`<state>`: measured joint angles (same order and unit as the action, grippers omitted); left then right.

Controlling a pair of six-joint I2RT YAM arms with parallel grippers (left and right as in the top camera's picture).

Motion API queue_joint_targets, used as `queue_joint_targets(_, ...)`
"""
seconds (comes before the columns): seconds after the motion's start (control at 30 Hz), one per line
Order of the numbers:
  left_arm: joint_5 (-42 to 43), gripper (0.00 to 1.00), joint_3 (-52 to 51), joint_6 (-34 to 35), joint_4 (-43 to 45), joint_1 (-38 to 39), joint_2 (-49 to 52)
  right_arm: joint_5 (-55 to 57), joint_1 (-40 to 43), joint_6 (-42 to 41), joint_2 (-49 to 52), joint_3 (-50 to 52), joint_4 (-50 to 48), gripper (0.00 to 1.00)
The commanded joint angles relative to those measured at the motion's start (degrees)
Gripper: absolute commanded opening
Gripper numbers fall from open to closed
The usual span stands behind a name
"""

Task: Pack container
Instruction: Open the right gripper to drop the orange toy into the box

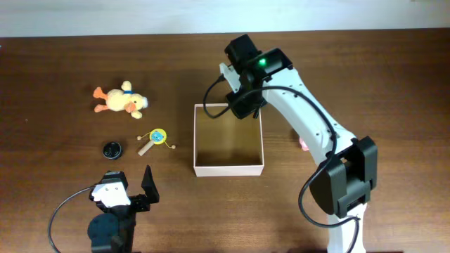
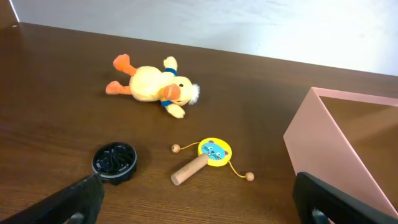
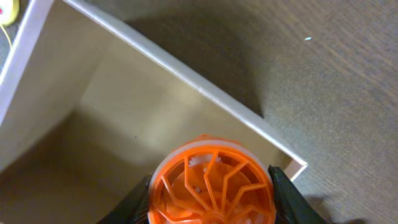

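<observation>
Placing step in hand. Right fingers (image 3: 287, 194) clenched on orange spoked wheel (image 3: 211, 183), poised over far corner of container (image 1: 228, 169), which sits mid surface (image 1: 56, 56). Left fingers (image 2: 74, 198) spread, empty. Next: lower, release inside. Plush duck (image 1: 121, 100), drum rattle (image 1: 156, 138), black wheel (image 1: 112, 150) not yet packed.

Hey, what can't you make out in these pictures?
Overhead: the right gripper hides the orange disc it holds.
Overhead: a pink thing, mostly hidden by the right arm; unidentifiable.
Right wrist: the disc's lower part, cut by the bottom edge.
Left wrist: the container, cut by the right edge.
</observation>
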<state>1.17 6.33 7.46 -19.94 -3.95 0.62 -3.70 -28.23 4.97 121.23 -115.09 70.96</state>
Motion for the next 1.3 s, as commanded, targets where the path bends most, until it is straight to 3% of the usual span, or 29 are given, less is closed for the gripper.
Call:
queue_joint_targets(0.0,0.79,0.99,-0.24,-0.92,-0.02,-0.39,-0.28,2.58,-0.24,0.63,-1.84,1.55,0.02,0.25)
queue_joint_targets(0.77,0.79,0.99,-0.24,-0.92,-0.02,-0.39,-0.28,4.42,0.22,0.81,-1.84,5.38,-2.60,0.25)
queue_joint_targets(1.0,0.79,0.99,-0.24,-0.92,-0.02,-0.39,-0.28,4.42,0.22,0.83,-1.84,5.38,-2.86,0.31)
queue_joint_targets(1.27,0.79,0.99,-0.24,-0.92,-0.02,-0.39,-0.28,4.44,0.22,0.83,-1.84,5.38,-2.86,0.44)
